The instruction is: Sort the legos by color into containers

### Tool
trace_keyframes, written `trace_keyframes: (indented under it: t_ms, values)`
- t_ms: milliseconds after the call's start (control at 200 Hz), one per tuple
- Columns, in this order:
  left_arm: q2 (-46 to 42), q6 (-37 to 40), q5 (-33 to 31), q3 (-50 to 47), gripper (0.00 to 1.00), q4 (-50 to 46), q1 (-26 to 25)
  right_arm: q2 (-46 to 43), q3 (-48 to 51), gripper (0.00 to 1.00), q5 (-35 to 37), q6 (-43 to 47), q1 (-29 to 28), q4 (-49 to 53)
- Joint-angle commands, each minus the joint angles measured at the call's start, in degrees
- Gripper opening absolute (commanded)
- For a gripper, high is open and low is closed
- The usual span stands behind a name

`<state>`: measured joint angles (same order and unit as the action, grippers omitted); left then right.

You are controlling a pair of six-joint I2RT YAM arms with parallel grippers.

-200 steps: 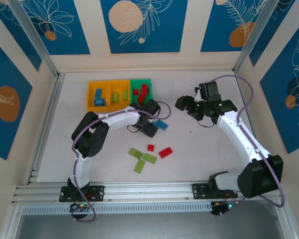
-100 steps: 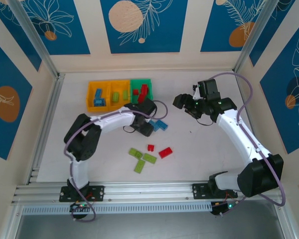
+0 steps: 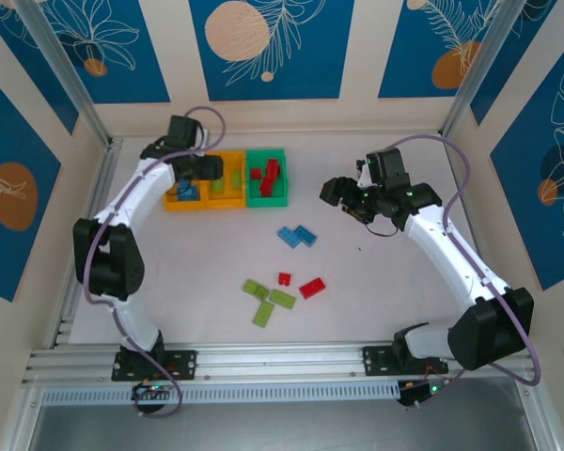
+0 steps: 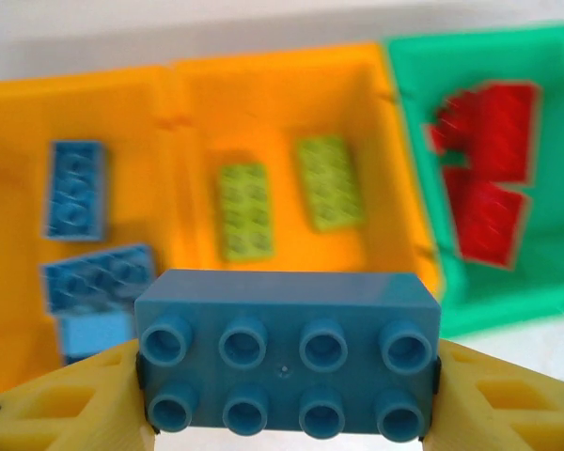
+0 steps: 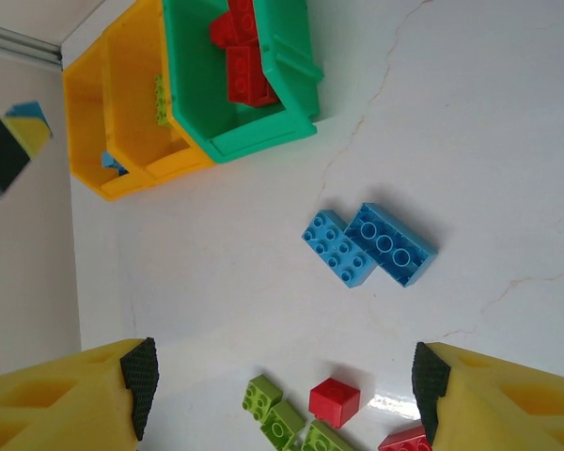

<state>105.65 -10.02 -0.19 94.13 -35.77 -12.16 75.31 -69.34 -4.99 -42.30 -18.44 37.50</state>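
Note:
My left gripper (image 3: pixel 205 170) hangs over the two orange-yellow containers, shut on a blue lego (image 4: pixel 287 362) that it grips by the short ends, studs toward the camera. Below it, the left container (image 4: pixel 19 141) holds blue legos (image 4: pixel 75 188), the middle container (image 4: pixel 282 122) holds two lime legos (image 4: pixel 244 209), and the green container (image 4: pixel 545 263) holds red legos (image 4: pixel 489 160). My right gripper (image 3: pixel 333 192) is open above the table, right of the green container (image 3: pixel 266 177). Two blue legos (image 5: pixel 368 244) lie side by side under it.
Loose legos lie mid-table: a small red cube (image 3: pixel 284 278), a red brick (image 3: pixel 311 287) and a few lime bricks (image 3: pixel 266 301). The enclosure's walls stand close behind the containers and along both sides. An aluminium rail (image 3: pixel 282 362) runs along the near edge.
My left arm has swung from the middle of the table up and left to the containers, carrying the blue lego. The right gripper has drifted slightly left.

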Motion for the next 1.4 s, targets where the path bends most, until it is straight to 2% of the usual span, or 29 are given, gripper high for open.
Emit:
trace_keyframes:
  t_ms: [0, 190, 310, 495, 690, 775, 960, 1075, 1200, 1285, 1395]
  values:
    - [6.1, -0.6, 1.9, 5.5, 0.62, -1.6, 3.6, 0.6, -0.6, 0.74, -1.3, -1.1, -0.5, -0.6]
    - [13.8, -1.8, 2.7, 14.3, 0.70, -4.5, 7.1, 0.8, -1.0, 0.74, -1.3, -0.9, -0.7, -0.2]
    - [14.9, -2.1, 2.6, 17.1, 0.76, -5.8, 7.8, 0.8, -1.3, 0.74, -1.4, -0.7, -0.8, 0.3]
    - [9.5, -2.7, 3.6, 14.3, 0.80, -5.0, 8.6, 0.4, -0.9, 0.74, -1.0, -0.7, -0.9, 0.6]
    - [-3.6, -3.7, 13.9, 5.2, 0.80, -0.1, 7.4, 1.6, 0.0, 0.74, 0.7, 0.6, -2.5, 1.8]
    - [-10.3, -1.5, 16.2, 0.4, 0.80, 1.7, 5.2, 2.3, 0.1, 0.74, 3.8, 2.6, -5.1, 3.4]
    - [-23.0, 7.0, 14.6, -9.8, 0.79, 1.8, 0.3, 4.5, 0.7, 0.75, 6.8, 3.6, -13.3, 7.4]
    - [-29.6, 14.5, 18.6, -16.0, 0.79, 2.3, -2.2, 7.8, 0.8, 0.74, 7.8, 2.8, -20.2, 8.6]
    - [-33.6, 22.1, 24.8, -20.5, 0.80, 1.5, -3.5, 12.6, 0.4, 0.74, 10.5, 5.2, -27.6, 9.3]
    - [-34.9, 23.9, 24.8, -22.8, 0.80, 2.2, -3.4, 16.6, -0.4, 0.74, 14.6, 8.4, -31.4, 9.9]
    - [-34.6, 24.6, 24.3, -23.5, 0.81, 3.1, -3.4, 22.0, -2.6, 0.72, 17.7, 10.5, -33.3, 10.7]
